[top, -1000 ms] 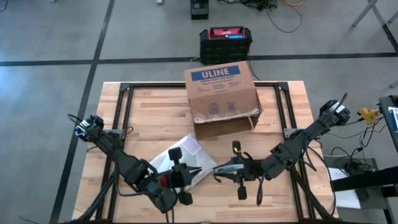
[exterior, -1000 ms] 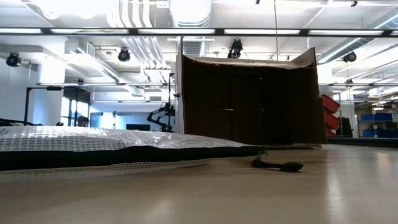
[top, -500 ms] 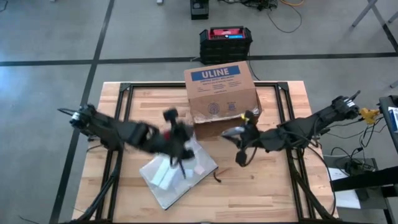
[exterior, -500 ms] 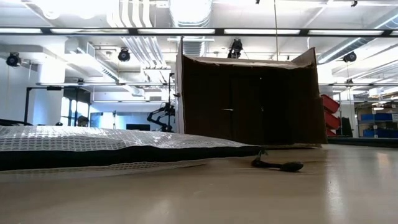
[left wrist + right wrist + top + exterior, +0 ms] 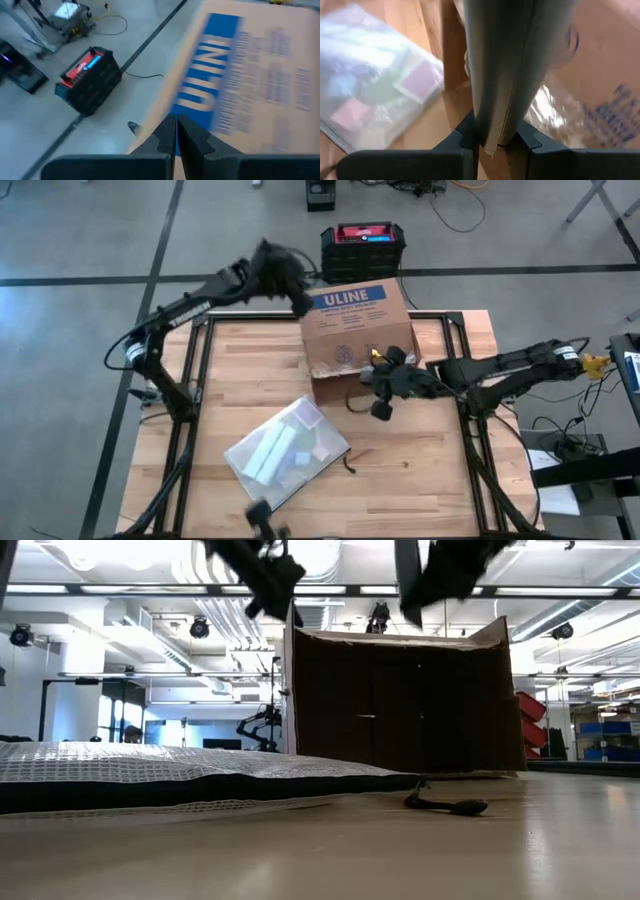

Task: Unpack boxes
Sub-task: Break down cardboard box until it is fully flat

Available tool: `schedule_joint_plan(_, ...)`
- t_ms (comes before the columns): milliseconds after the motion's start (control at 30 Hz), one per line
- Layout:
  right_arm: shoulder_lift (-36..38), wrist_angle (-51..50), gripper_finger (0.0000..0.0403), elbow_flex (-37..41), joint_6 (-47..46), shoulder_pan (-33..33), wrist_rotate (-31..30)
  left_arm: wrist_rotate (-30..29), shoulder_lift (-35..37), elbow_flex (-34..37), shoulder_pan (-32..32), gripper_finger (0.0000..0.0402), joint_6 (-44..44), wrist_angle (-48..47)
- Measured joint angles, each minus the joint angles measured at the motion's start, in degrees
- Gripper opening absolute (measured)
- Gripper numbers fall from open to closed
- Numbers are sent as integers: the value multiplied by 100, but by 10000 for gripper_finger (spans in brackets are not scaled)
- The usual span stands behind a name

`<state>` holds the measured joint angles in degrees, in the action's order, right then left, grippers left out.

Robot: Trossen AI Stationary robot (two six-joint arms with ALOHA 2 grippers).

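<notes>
Okay, status from my end:
Right gripper [image 5: 495, 142]: clamped on a long grey object, at the box's near right side.
Left gripper [image 5: 176, 131]: closed on nothing, hovering at the box's far left corner.
Box location: far centre of the table [image 5: 420, 480], lying so the ULINE panel faces up.
Box look: brown corrugated, blue label, shiny tape along the flap; opening probably faces near.
Bag [image 5: 287, 453]: out already, near left, apart from the box.
Risk: I snag the flap, it tears or drags the box; the left arm may shove it off the far edge.
</notes>
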<state>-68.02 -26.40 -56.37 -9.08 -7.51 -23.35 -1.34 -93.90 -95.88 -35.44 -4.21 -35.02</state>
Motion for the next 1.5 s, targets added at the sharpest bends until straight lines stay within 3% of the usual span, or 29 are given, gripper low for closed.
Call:
schedule_joint_plan(100, -2, -8, 41, 218, -13, 420, 559, 371, -224, -110, -602, 0, -116, 125)
schedule_joint_plan(233, -46, -6, 41, 370, -144, 692, 969, 378, -728, -588, -955, 0, -172, -32)
schedule_joint_plan(333, -94, 17, 41, 397, -183, 701, 1037, 502, -1318, -1373, -1024, 0, -437, -332)
schedule_joint_plan(467, -279, 27, 41, 419, -357, 689, 1088, 954, -2402, -2906, -1158, 0, -801, -985)
schedule_joint_plan(567, -544, 49, 41, 442, -384, 691, 1302, 980, -3237, -3935, -1192, 0, -1178, -1443)
schedule_joint_plan(733, -1013, 139, 41, 430, -324, 667, 1445, 1508, -3190, -2989, -1281, 0, -1439, -654)
schedule_joint_plan(1000, -1359, 185, 41, 339, -134, 749, 1451, 3141, -3180, -3022, -1205, 0, -1632, -1360)
schedule_joint_plan(1233, -1384, 335, 41, 316, -40, 754, 1437, 3295, -3161, -3082, -879, 0, -1942, -2329)
schedule_joint_plan(1333, -1384, 581, 41, 316, 110, 754, 1437, 3641, -3137, -3073, -611, 0, -1929, -2356)
schedule_joint_plan(1500, -1381, 1078, 40, 316, 323, 774, 1324, 3604, -2952, -3266, -111, 0, -1932, -2322)
